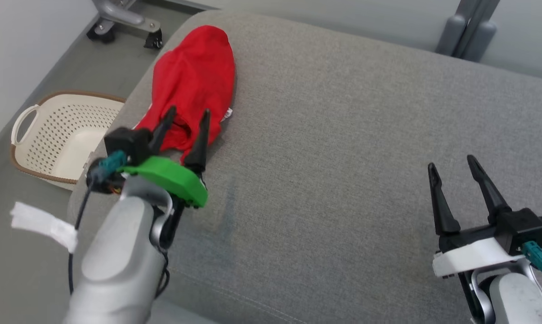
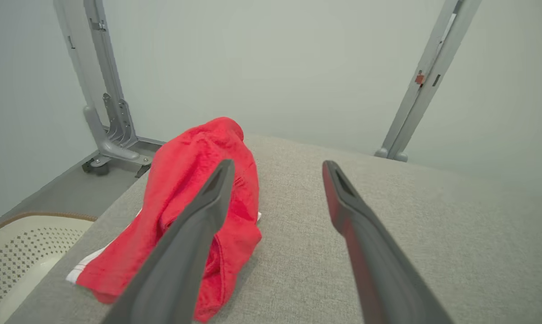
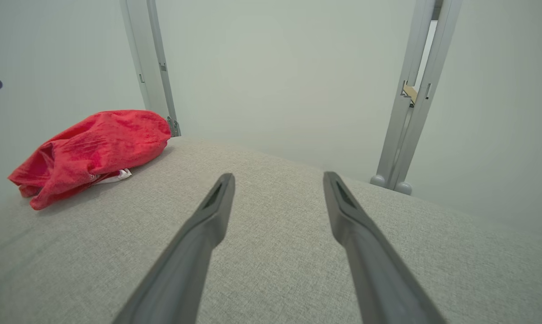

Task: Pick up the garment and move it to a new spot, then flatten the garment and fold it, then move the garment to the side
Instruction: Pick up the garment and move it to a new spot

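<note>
Here's the red garment (image 1: 194, 76), bunched in a long heap at the far left corner of the grey cushion (image 1: 342, 157), one end right up by the cushion's back edge, the other pointing toward the robot. A bit of white trim (image 1: 227, 114) pokes out from under its right side. The left gripper (image 1: 188, 111) is right at the near end of the heap, fingers spread wide, nothing clamped between them. From the left wrist view, the left-hand finger (image 2: 199, 225) lies across the red cloth while the other finger sits over bare grey fabric just beside it. Whether a tip actually touches the cloth, I can't tell. Over on the other side, the right gripper (image 1: 450, 162) hangs above the near right part of the cushion, well apart from the garment, jaws just as wide and empty. Its own camera shows plain grey fabric between the fingers and the red heap off to the far left. Down on the floor to the left of the cushion sits a cream perforated laundry basket (image 1: 64, 135) with a brown rim, and near it in the head view a white strip (image 1: 43, 225) hangs on the left arm's cable.
</note>
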`<state>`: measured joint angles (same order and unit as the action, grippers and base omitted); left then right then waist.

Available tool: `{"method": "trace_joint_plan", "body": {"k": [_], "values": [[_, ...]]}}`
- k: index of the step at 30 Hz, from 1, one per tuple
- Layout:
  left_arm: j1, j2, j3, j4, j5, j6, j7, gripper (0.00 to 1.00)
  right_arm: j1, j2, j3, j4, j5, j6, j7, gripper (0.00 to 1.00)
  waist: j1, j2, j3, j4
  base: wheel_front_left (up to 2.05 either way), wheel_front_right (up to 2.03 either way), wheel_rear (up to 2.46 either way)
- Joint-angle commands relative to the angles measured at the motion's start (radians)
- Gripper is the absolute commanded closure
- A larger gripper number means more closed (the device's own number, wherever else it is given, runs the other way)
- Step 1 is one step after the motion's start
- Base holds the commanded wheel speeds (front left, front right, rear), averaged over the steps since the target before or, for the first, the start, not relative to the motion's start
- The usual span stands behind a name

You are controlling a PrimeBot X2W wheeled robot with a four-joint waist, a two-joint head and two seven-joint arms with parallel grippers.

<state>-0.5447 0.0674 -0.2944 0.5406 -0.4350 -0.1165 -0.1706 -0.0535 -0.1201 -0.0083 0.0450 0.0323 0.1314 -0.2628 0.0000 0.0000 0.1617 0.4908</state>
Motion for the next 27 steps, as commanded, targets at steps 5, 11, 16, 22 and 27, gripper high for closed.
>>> {"method": "trace_joint_plan", "body": {"k": [5, 11, 16, 22, 27], "values": [[-0.242, 0.058, 0.012, 0.204, -0.047, -0.012, 0.092, 0.0, -0.088, -0.011, 0.009, -0.006, -0.001, -0.002, -0.003, 0.0, 0.0, 0.0, 0.365, -0.285, 0.0, 0.0, 0.0], [-0.362, 0.112, 0.034, 0.439, -0.068, 0.007, 0.168, 0.0, -0.118, 0.003, 0.03, 0.006, 0.009, -0.002, -0.003, 0.0, 0.0, 0.0, 0.362, -0.335, 0.0, 0.0, 0.0], [-0.386, 0.149, 0.023, 0.583, -0.046, 0.049, 0.192, 0.76, -0.125, 0.014, 0.047, 0.016, 0.025, -0.002, -0.003, 0.0, 0.0, 0.0, 0.332, -0.356, 0.0, 0.0, 0.0], [-0.376, 0.138, -0.009, 0.621, -0.033, 0.018, 0.153, 1.0, -0.089, 0.028, 0.041, 0.034, 0.036, -0.002, -0.003, 0.0, 0.0, 0.0, 0.264, -0.352, 0.0, 0.0, 0.0], [-0.384, 0.125, -0.029, 0.555, -0.047, -0.006, 0.086, 1.0, -0.046, 0.039, 0.025, 0.042, 0.05, -0.002, -0.003, 0.0, 0.0, 0.0, 0.185, -0.345, 0.0, 0.0, 0.0]]}}
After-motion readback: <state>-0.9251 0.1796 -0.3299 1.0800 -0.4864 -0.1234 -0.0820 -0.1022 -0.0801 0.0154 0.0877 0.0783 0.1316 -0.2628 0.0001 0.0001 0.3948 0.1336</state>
